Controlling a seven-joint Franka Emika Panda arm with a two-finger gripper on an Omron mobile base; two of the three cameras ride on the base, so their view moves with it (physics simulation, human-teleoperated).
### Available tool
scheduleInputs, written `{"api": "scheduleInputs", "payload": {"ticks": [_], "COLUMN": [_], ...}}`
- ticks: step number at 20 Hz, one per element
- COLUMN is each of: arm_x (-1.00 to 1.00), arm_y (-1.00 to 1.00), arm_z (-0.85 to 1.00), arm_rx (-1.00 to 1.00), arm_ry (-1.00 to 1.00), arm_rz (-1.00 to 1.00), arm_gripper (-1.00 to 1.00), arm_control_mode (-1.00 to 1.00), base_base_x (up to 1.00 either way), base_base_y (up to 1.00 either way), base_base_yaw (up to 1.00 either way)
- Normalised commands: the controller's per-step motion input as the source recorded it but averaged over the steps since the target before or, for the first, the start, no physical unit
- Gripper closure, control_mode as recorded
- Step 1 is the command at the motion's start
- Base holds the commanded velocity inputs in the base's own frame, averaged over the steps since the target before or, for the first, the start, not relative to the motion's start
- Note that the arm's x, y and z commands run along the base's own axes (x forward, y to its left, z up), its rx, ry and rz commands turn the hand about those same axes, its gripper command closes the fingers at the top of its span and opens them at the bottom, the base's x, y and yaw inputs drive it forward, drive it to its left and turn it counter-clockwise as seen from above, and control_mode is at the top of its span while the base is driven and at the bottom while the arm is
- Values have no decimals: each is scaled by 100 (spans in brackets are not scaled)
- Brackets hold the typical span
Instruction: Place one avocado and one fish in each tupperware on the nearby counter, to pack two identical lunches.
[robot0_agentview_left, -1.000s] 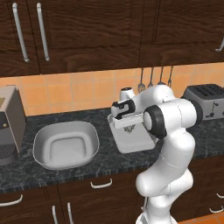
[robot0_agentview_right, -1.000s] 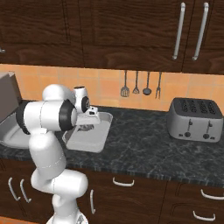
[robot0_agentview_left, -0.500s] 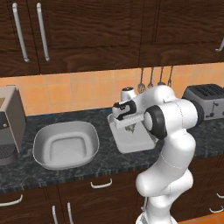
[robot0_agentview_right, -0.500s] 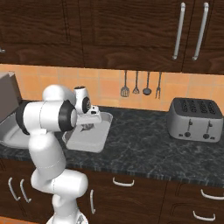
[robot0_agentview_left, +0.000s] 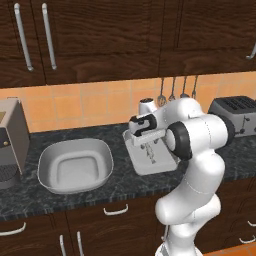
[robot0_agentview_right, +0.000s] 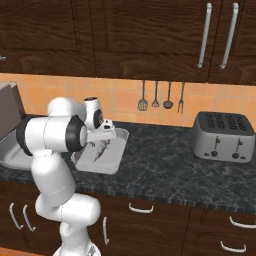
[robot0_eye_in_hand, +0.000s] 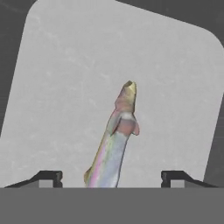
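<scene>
While the white arm's two-finger gripper (robot0_eye_in_hand: 111, 177) hangs over the shallow pale grey-white rectangular tupperware tray (robot0_eye_in_hand: 65, 87), we read its dark fingertips (robot0_eye_in_hand: 48, 177) as spread wide and released, with neither one touching anything. Between them in the hand view lies the slender iridescent silver fish (robot0_eye_in_hand: 114, 140), its yellowish end pointing away from the hand, flat on the tray floor. We note the same fish (robot0_agentview_right: 101, 148) in the right base view, lying inside the tray (robot0_agentview_right: 112, 162) just below the gripper (robot0_agentview_right: 102, 131).

From the left base view we record the tray (robot0_agentview_left: 150, 167) on the dark black-grey marbled stone counter (robot0_agentview_left: 115, 192), with the fish (robot0_agentview_left: 150, 154) a thin pale streak under the hand (robot0_agentview_left: 146, 134). To the tray's left, apart from it, sits a rounded grey basin-shaped container (robot0_agentview_left: 75, 165), and beyond that a boxy grey appliance (robot0_agentview_left: 11, 142) at the picture's edge. A silver four-slot toaster (robot0_agentview_right: 222, 137) stands well apart to the tray's right. Metal utensils (robot0_agentview_right: 161, 96) hang on the orange tiled wall (robot0_agentview_right: 125, 100) behind. Dark brown wooden drawers (robot0_agentview_right: 160, 220) with curved silver handles run below the counter.
</scene>
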Motion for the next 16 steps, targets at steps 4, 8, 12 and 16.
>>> {"api": "scheduleInputs", "payload": {"ticks": [4,8,12,16], "arm_x": [-74,-100,-100,-100], "arm_y": [-10,-17,-17,0], "arm_z": [51,52,34,33], "arm_rx": [0,0,3,5], "arm_ry": [0,0,0,0], "arm_rz": [0,-4,-4,-3], "arm_gripper": [-100,-100,-100,-100], "arm_control_mode": [-100,-100,-100,-100], "base_base_x": [0,0,0,0], "base_base_y": [0,0,0,0], "base_base_yaw": [0,0,0,0]}}
